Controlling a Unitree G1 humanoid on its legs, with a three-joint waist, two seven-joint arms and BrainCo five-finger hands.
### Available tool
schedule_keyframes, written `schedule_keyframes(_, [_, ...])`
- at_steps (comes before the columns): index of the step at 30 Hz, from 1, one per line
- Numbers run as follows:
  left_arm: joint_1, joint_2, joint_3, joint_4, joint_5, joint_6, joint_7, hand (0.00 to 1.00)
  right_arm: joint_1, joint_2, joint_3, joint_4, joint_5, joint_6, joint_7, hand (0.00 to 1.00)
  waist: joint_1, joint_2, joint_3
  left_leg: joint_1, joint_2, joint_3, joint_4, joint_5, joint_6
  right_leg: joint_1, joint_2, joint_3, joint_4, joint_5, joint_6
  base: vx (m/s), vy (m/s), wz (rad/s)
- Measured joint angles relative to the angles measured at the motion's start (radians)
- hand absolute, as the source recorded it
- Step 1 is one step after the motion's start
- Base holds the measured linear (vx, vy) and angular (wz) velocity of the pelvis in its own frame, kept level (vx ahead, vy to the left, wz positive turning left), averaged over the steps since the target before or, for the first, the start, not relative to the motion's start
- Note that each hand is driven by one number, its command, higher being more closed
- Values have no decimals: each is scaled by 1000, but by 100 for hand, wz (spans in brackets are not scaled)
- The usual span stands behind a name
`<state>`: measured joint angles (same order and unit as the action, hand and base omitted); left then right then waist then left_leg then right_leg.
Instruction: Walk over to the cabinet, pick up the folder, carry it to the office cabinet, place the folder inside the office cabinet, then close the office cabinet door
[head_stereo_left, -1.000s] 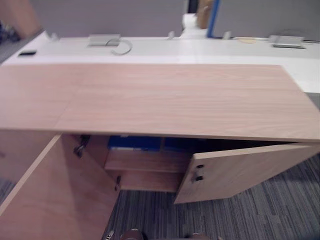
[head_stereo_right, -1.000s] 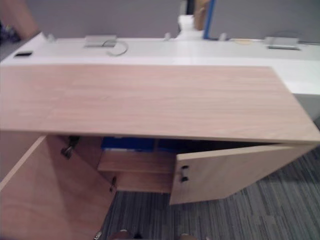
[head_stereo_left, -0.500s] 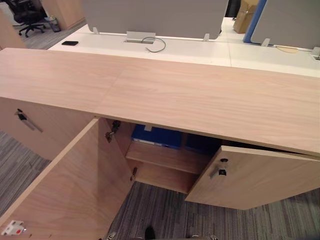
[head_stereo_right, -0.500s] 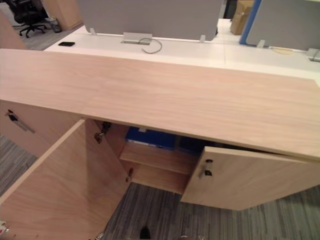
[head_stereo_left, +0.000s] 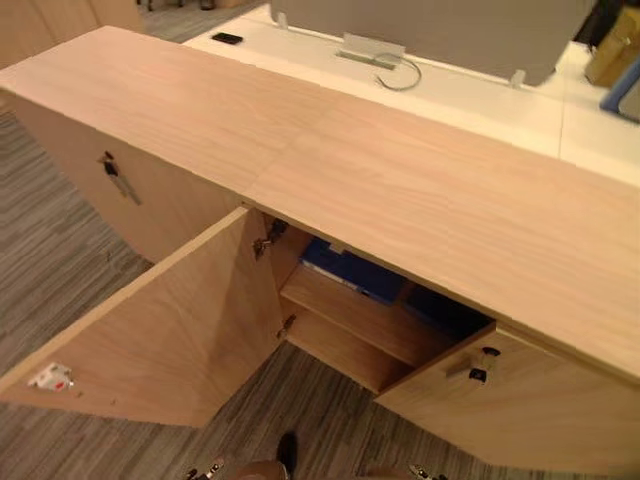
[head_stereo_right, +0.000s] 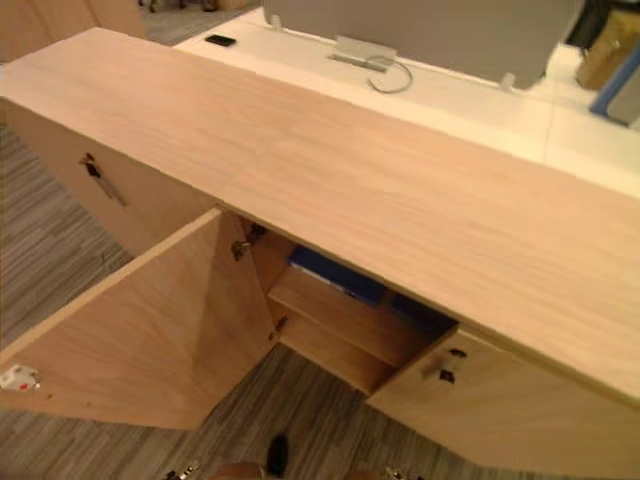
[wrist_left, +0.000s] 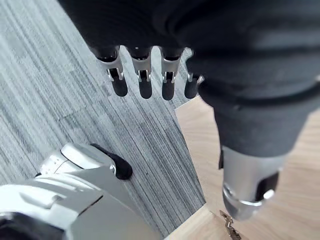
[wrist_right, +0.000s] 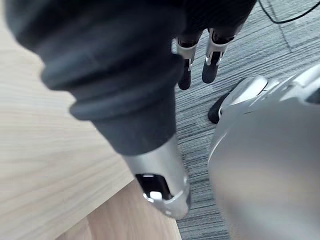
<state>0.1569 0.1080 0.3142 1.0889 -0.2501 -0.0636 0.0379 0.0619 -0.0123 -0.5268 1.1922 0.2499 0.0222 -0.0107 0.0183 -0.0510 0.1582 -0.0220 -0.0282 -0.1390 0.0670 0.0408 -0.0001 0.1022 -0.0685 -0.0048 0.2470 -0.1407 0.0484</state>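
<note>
Centre frame, beneath the office cabinet (head_stereo_left: 400, 190) top, the blue folder (head_stereo_left: 352, 268) lies on the inner shelf (head_stereo_left: 350, 312) — both doors (head_stereo_left: 170, 330) stand open. Left robot hand (wrist_left: 145, 80) and right robot hand (wrist_right: 212, 60) hang over the carpet (wrist_left: 60, 60), fingers loose and straight — empty.

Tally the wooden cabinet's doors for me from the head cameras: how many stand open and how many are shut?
Open light-wood cabinet doors: 2, the wide-open door and the ajar door
Shut light-wood cabinet door: 1
Total: 3 doors
</note>
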Motion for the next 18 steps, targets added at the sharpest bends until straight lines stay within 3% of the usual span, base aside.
schedule_keyframes(3, [1, -7, 9, 1, -39, 2, -1, 0, -5, -3, -27, -2, 3, -9, 0, 0, 13, 3, 6, -51, 34, -6, 75, -17, -25, 9, 33, -1, 3, 14, -2, -79, -138, 46])
schedule_keyframes(5, [5, -18, 29, 1, -39, 4, -2, 0, -10, -6, -49, -2, 5, -9, -1, 0, 17, 13, 24, -86, 55, 95, 120, -37, -24, 11, 42, -18, 0, 12, -4, -173, -67, 15])
schedule_keyframes(6, [6, -28, 41, 1, -39, 6, -3, 0, -11, -12, -85, -1, 5, -8, -1, 0, 19, 32, 36, -109, 68, 141, 147, -51, -12, 9, 52, -30, 5, 0, -13, -236, -22, 7])
schedule_keyframes(7, [6, -29, 45, 1, -39, 7, -3, 0, -8, -12, -99, -1, 6, -5, -2, 0, 21, 33, 37, -118, 59, 145, 146, -57, -8, 4, 49, -41, 2, -18, -18, -245, -21, 11])
schedule_keyframes(9, [-1, -29, 46, 2, -33, 8, -6, 0, 1, -20, -119, -3, 7, -5, -3, 0, 20, 26, 37, -114, 16, 214, 62, -63, -8, 17, -2, -71, -87, -77, -48, -261, -38, 25])
schedule_keyframes(10, [-8, -32, 52, 5, -31, 10, -6, 0, 1, -23, -123, 1, 8, -5, -3, 0, 7, 21, 42, -101, 15, 252, 51, -62, 10, 14, -24, -88, -111, -70, -45, -249, 12, 63])
schedule_keyframes(11, [-14, -33, 68, 5, -27, 11, -6, 0, 5, -23, -144, 1, 7, -4, -3, 0, -5, 19, 47, -129, 28, 372, 190, -96, 35, 8, -60, -120, -110, -60, -50, -184, 34, 70])
schedule_keyframes(12, [-10, -31, 69, 4, -22, 10, -6, 0, 13, -14, -151, -1, 8, -4, -3, 0, -7, 25, 44, -129, 52, 418, 294, -120, 29, 10, -70, -143, -105, -52, -45, -214, 48, 86])
schedule_keyframes(13, [4, -33, 69, 5, -17, 12, -6, 0, 30, -2, -154, 0, 8, -2, -3, 0, -13, 39, 40, -92, 99, 428, 360, -156, 13, 20, -58, -185, -100, -53, -40, -107, 32, 69])
schedule_keyframes(15, [1, -39, 67, 12, -12, 15, -10, 0, 31, 8, -163, 0, 8, 0, -3, 0, -18, 59, 32, -62, 119, 402, 296, -203, -17, 17, -34, -225, -97, -49, -26, -37, 79, 74])
schedule_keyframes(18, [-6, -24, 67, 18, -6, 17, -23, 0, 11, 13, -197, 1, 8, -1, -4, 0, -2, 33, 27, -61, 64, 361, 187, -153, 6, -4, -48, -244, -101, -33, -8, 6, 104, 55])
